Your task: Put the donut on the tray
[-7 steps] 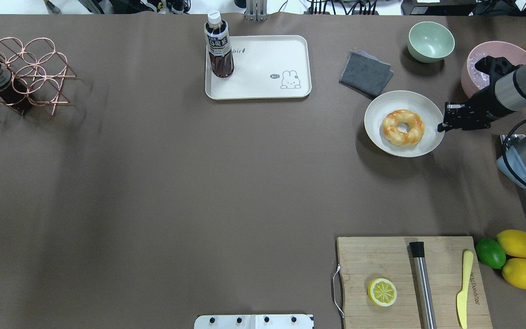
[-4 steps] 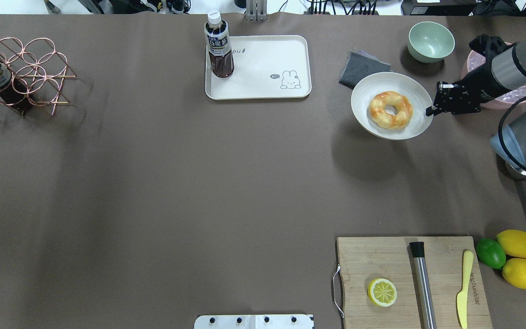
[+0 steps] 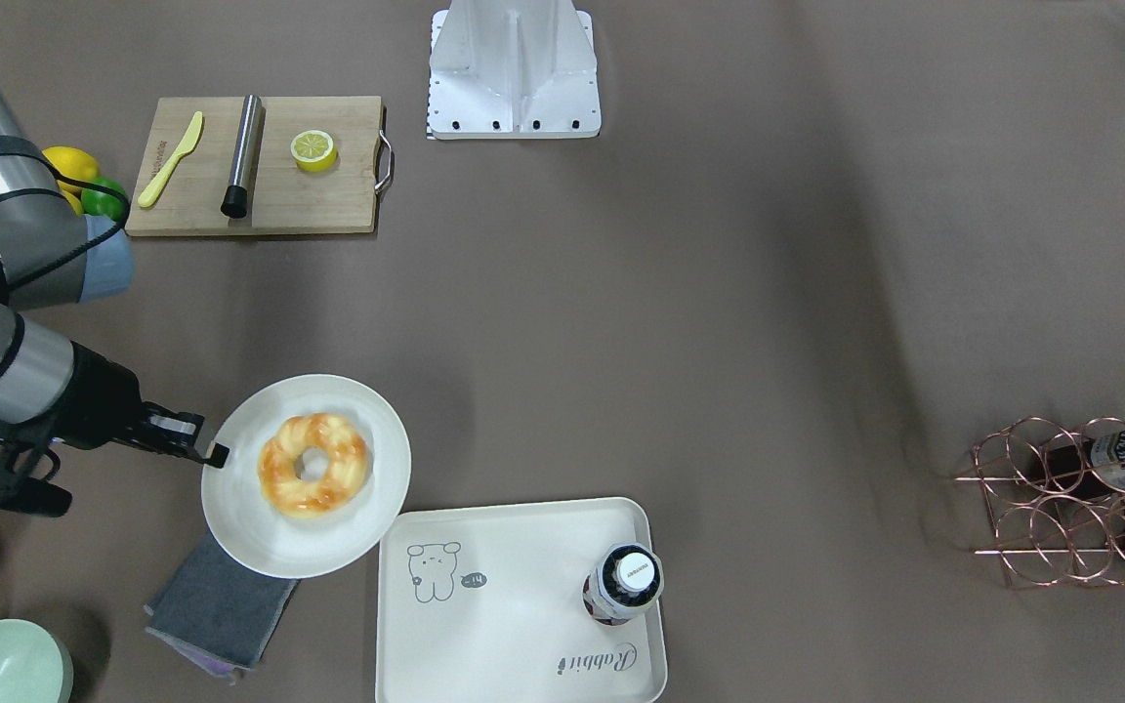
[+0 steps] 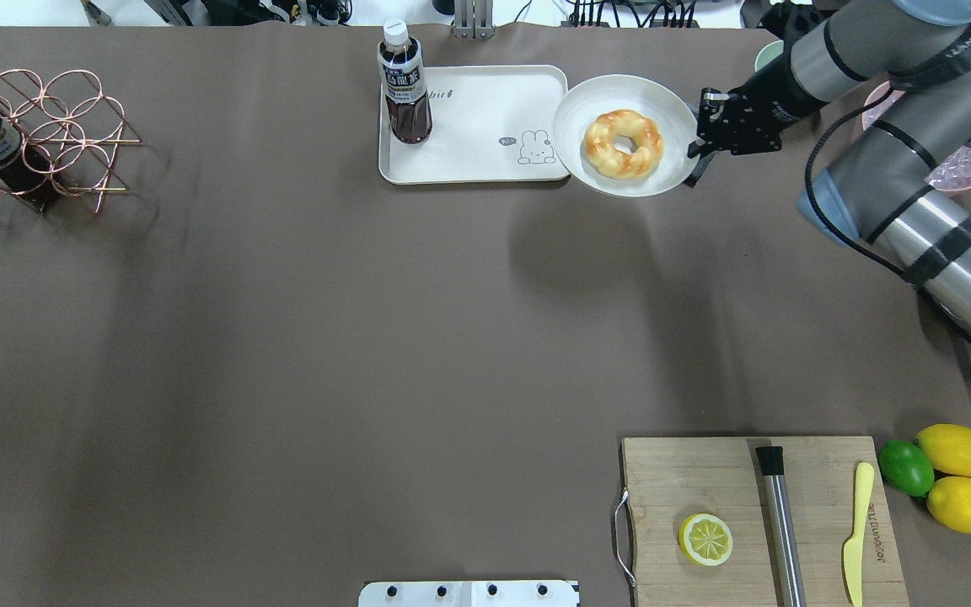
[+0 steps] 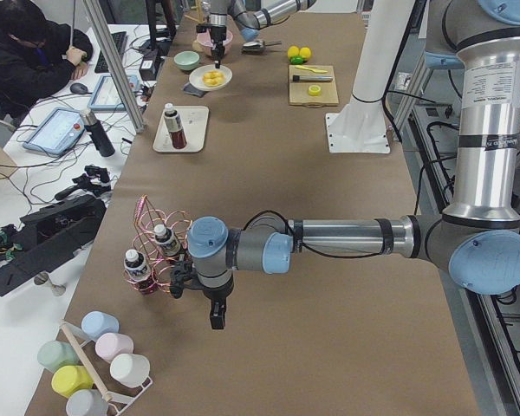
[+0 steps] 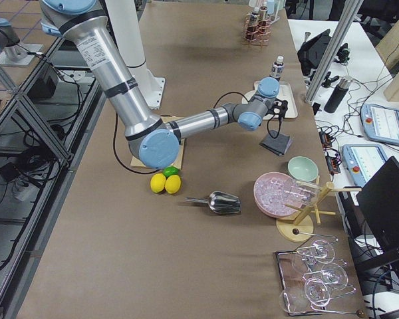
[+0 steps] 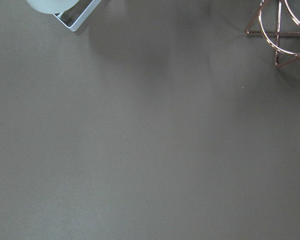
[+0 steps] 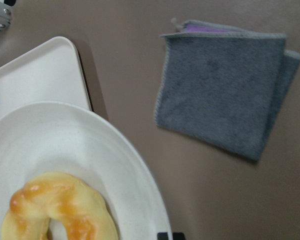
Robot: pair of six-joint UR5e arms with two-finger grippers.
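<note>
The golden, orange-glazed donut (image 4: 599,145) lies on a round off-white plate (image 4: 587,105). My right gripper (image 4: 693,152) is shut on the plate's rim and holds it in the air. The plate hangs beside the right edge of the cream tray (image 4: 485,110) and slightly overlaps it. In the front-facing view the donut (image 3: 348,469) and plate (image 3: 250,532) sit just left of the tray (image 3: 514,625). The right wrist view shows the donut (image 8: 65,200) and a tray corner (image 8: 40,75). My left gripper (image 5: 217,319) hovers by the copper rack; I cannot tell whether it is open or shut.
A tea bottle (image 4: 404,84) stands on the tray's left end. A grey cloth (image 3: 221,605) lies under the lifted plate. A green bowl (image 3: 1,664) and a pink bowl (image 4: 970,164) are nearby. A cutting board (image 4: 705,480) and a copper rack (image 4: 47,135) are farther off.
My right gripper has lifted the plate with the donut off the table. It has carried it left and toward the far edge, to the tray's right edge.
</note>
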